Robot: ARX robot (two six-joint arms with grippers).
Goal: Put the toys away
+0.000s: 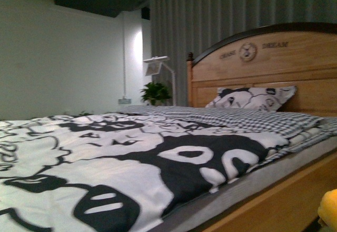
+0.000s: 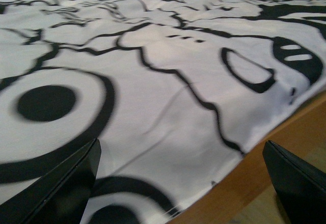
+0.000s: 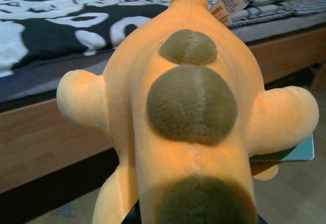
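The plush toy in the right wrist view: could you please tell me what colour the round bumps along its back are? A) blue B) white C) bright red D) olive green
D: the plush toy has orange-yellow fabric, and the round bumps running down its back are a dull olive green.

The plush toy (image 1: 328, 209) is cut off at the front view's corner; its tag (image 3: 227, 5) is unreadable.
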